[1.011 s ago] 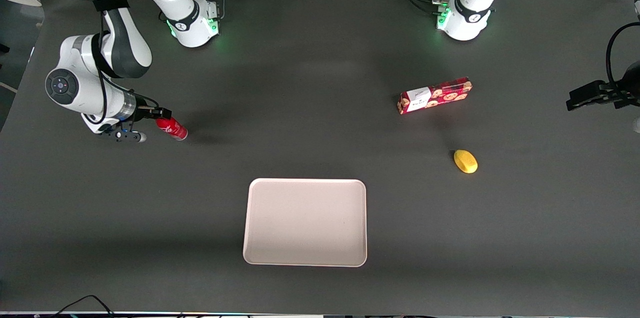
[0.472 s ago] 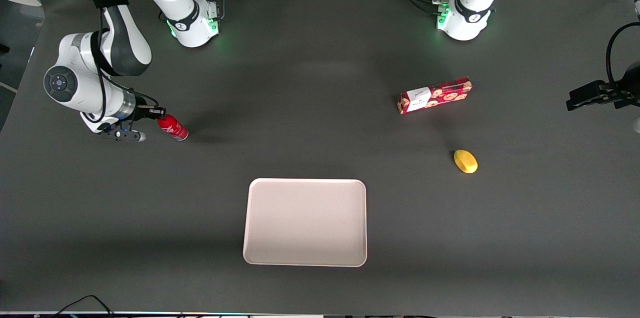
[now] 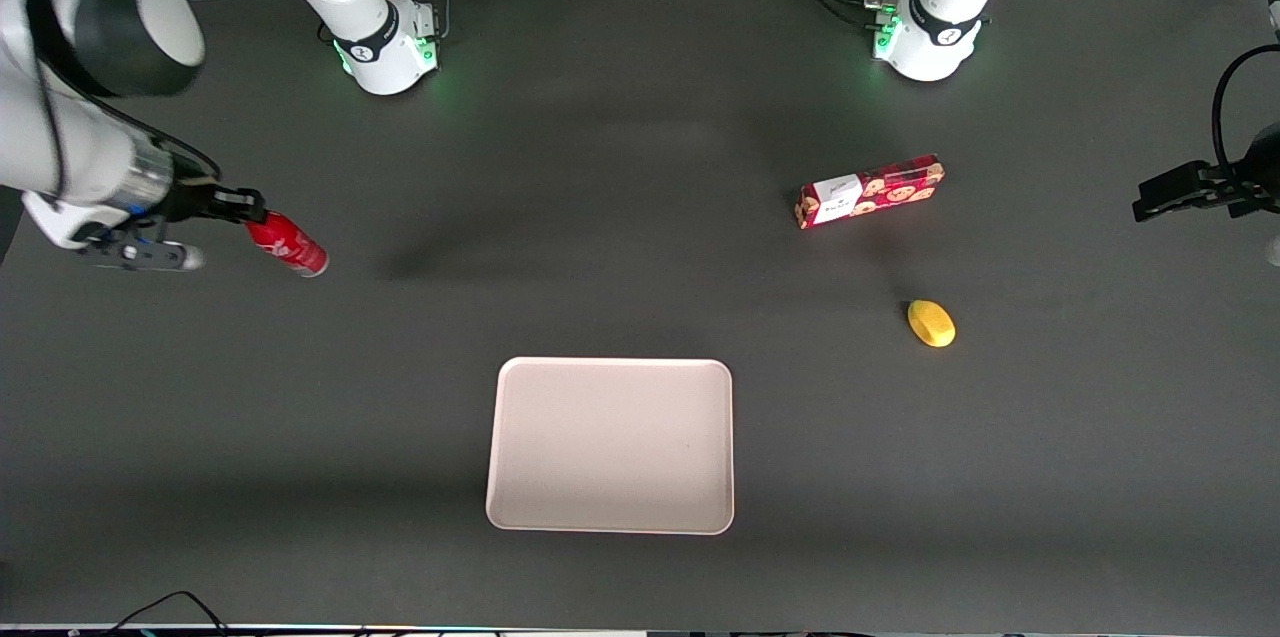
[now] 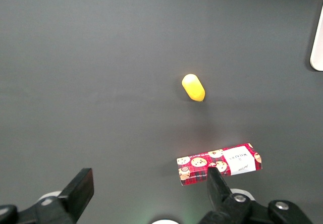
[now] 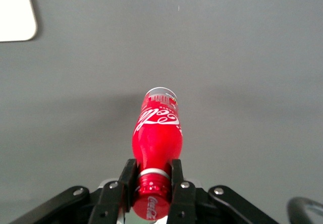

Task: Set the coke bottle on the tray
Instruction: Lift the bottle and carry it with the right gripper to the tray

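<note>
The coke bottle (image 3: 286, 244) is a slim red bottle with white script and a silvery base. My gripper (image 3: 248, 209) is shut on its neck just below the red cap and holds it lifted off the table at the working arm's end, its base hanging down and slanted toward the table's middle. In the right wrist view the fingers (image 5: 177, 176) clamp the neck of the bottle (image 5: 157, 128) on both sides. The pale pinkish-white tray (image 3: 611, 444) lies flat near the front camera, at the table's middle, well away from the bottle. A corner of the tray (image 5: 15, 12) shows in the right wrist view.
A red cookie box (image 3: 868, 191) lies toward the parked arm's end, with a yellow lemon-like object (image 3: 931, 323) nearer the front camera than it. Both also show in the left wrist view: the box (image 4: 219, 163) and the yellow object (image 4: 193, 87).
My gripper has risen with the bottle and moved farther toward the working arm's end of the table. The bottle's shadow now lies apart from it on the table.
</note>
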{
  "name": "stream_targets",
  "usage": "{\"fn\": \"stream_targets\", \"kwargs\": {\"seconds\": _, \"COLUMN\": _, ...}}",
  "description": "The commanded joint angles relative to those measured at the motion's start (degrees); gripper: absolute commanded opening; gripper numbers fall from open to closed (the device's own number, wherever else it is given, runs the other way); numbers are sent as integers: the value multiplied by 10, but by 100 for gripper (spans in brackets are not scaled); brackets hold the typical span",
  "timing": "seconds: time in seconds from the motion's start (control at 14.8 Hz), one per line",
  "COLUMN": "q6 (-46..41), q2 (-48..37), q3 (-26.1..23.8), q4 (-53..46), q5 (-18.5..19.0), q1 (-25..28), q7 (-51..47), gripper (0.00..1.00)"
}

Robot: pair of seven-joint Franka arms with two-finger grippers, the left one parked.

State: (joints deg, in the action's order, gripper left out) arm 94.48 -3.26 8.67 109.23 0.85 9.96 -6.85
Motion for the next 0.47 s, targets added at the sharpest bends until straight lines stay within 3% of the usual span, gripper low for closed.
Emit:
{"fn": "stream_targets", "kwargs": {"seconds": 0.0, "q6": -115, "q2": 18, "q3": -4, "q4": -150, "q5": -4, "q1": 8, "q7": 14, "gripper": 0}}
{"fn": "stream_targets", "kwargs": {"seconds": 0.2, "q6": -221, "q2": 47, "q3": -27, "q4": -288, "q5": -17, "q1": 15, "q7": 4, "gripper": 0}}
{"fn": "stream_targets", "kwargs": {"seconds": 0.4, "q6": -251, "q2": 81, "q3": -74, "q4": -353, "q5": -37, "q1": 15, "q7": -70, "gripper": 0}}
